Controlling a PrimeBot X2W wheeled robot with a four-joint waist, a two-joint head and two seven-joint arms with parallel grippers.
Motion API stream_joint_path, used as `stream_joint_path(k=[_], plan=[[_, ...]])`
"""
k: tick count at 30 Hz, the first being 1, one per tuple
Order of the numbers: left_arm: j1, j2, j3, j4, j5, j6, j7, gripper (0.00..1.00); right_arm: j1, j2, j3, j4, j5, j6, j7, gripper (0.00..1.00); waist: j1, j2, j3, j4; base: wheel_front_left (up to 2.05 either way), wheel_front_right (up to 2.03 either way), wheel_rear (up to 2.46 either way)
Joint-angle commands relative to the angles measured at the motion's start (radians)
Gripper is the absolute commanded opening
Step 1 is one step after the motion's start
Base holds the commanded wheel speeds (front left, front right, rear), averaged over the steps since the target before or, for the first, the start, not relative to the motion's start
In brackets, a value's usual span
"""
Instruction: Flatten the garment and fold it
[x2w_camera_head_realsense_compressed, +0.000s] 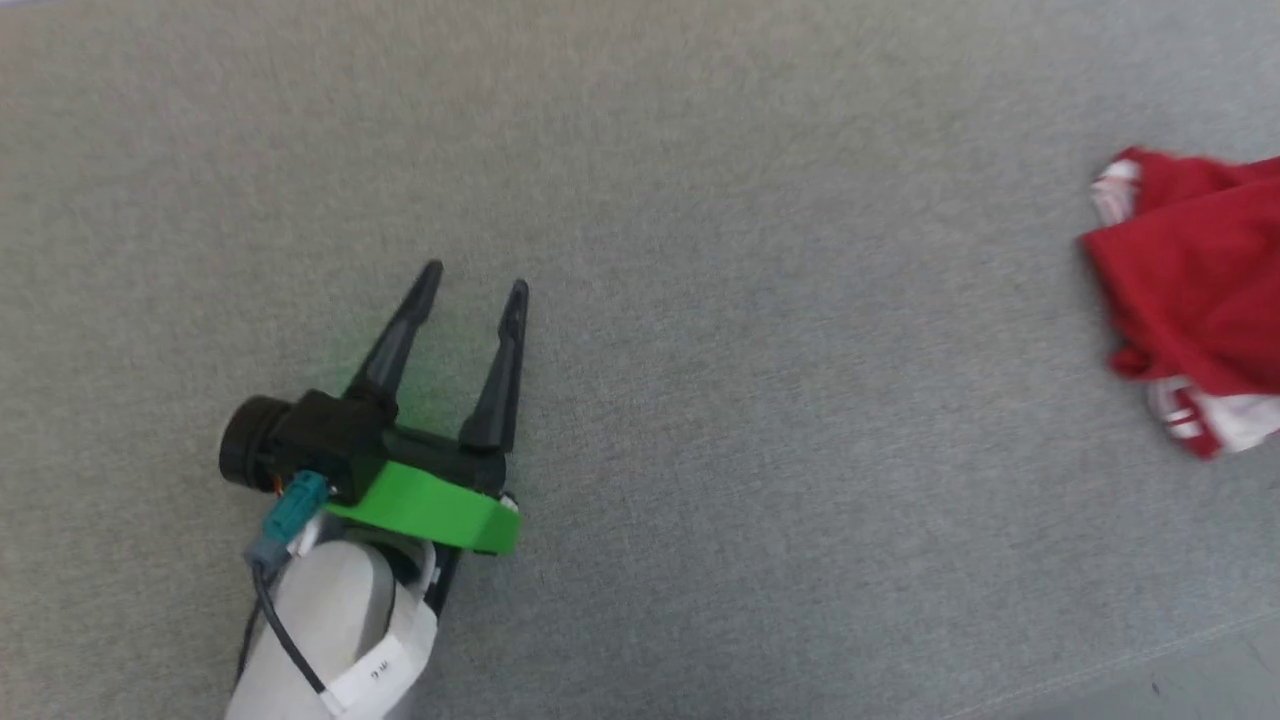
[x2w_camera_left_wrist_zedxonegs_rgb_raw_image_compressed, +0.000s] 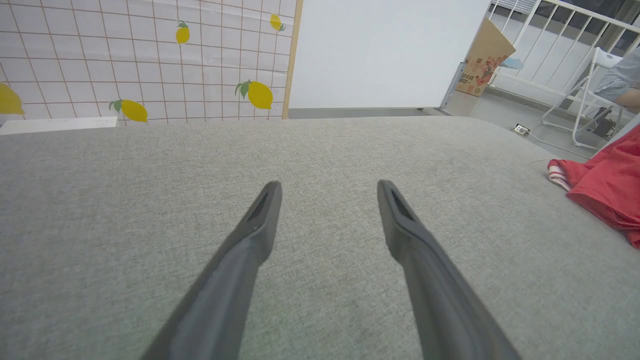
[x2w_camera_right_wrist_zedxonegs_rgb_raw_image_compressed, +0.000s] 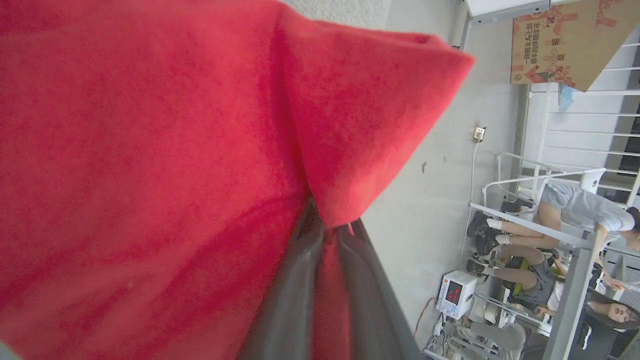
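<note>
My left gripper (x2w_camera_head_realsense_compressed: 475, 278): jaws apart above grey fabric surface (x2w_camera_head_realsense_compressed: 700, 200). My right gripper (x2w_camera_right_wrist_zedxonegs_rgb_raw_image_compressed: 324, 230) clamps crumpled red-and-white T-shirt (x2w_camera_head_realsense_compressed: 1200, 270), 3 o'clock.

garment (x2w_camera_right_wrist_zedxonegs_rgb_raw_image_compressed: 150, 150): red cloth, matt, faintly fuzzy
work surface (x2w_camera_head_realsense_compressed: 750, 200): grey woven fabric, matt, rough
my left gripper (x2w_camera_head_realsense_compressed: 475, 275): dark matt plastic
my green mount (x2w_camera_head_realsense_compressed: 430, 510): smooth plastic

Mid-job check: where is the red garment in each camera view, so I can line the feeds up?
Head view: the garment lies bunched at the right edge, mid-height, on the grey surface.
Left wrist view: right edge, mid-height, right of the open left gripper.
Right wrist view: across left and centre, pinched in the right gripper at bottom centre.
Shared landmark: the grey surface; the cardboard box links both wrist views.
</note>
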Motion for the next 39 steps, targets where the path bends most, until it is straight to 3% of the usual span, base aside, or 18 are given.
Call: stream_joint_path(k=[1, 7, 13, 14, 15, 16, 21, 26, 32, 39], plan=[[-0.021, 0.015, 0.002, -0.01, 0.011, -0.004, -0.004, 1.0, -0.019, 0.0, -0.026, 0.036, -0.025, -0.002, -0.035, 0.0, -0.0002, -0.0001, 0.074, 0.024, 0.0, 0.0, 0.0], [-0.042, 0.028, -0.007, -0.031, 0.018, -0.004, -0.004, 1.0, -0.044, 0.012, -0.165, 0.205, -0.126, -0.002, -0.141, 0.0, -0.0002, -0.0001, 0.123, 0.055, 0.0, 0.0, 0.0], [-0.048, 0.03, -0.007, -0.038, 0.019, -0.004, -0.004, 1.0, -0.063, 0.053, -0.269, 0.295, -0.201, -0.002, -0.203, 0.0, -0.0002, -0.0001, 0.142, 0.068, 0.0, 0.0, 0.0], [-0.049, 0.029, -0.007, -0.037, 0.018, -0.004, -0.004, 1.0, -0.066, 0.065, -0.287, 0.304, -0.213, -0.002, -0.213, 0.08, -0.0002, -0.0001, 0.141, 0.069, 0.0, 0.0, 0.0], [-0.048, 0.029, -0.007, -0.035, 0.018, -0.004, -0.004, 1.0, -0.068, 0.075, -0.298, 0.31, -0.224, -0.002, -0.219, 0.43, -0.0002, -0.0001, 0.138, 0.07, 0.0, 0.0, 0.0], [-0.047, 0.027, -0.006, -0.032, 0.017, -0.004, -0.004, 1.0, -0.071, 0.088, -0.314, 0.316, -0.238, -0.002, -0.224, 1.0, -0.0002, -0.0001, 0.131, 0.069, 0.0, 0.0, 0.0], [-0.029, 0.011, -0.001, -0.011, 0.01, -0.004, -0.004, 1.0, -0.073, 0.128, -0.348, 0.336, -0.298, -0.002, -0.245, 1.0, -0.0002, -0.0001, 0.065, 0.068, 0.0, 0.0, 0.0], [0.02, -0.012, 0.018, 0.009, -0.009, -0.004, -0.004, 1.0, -0.085, 0.17, -0.34, 0.311, -0.313, -0.002, -0.28, 1.0, -0.0002, -0.0001, -0.068, 0.069, 0.0, 0.0, 0.0], [0.095, -0.037, 0.07, 0.017, -0.016, -0.004, -0.004, 1.0, -0.099, 0.258, -0.348, 0.215, -0.252, -0.002, -0.354, 1.0, -0.0002, -0.0001, -0.208, 0.09, 0.0, 0.0, 0.0], [0.164, -0.061, 0.145, 0.016, 0.012, 0.019, -0.004, 1.0, -0.002, 0.414, -0.392, 0.031, -0.127, -0.002, -0.452, 1.0, -0.0002, -0.0001, -0.326, 0.135, 0.0, 0.0, 0.0]])
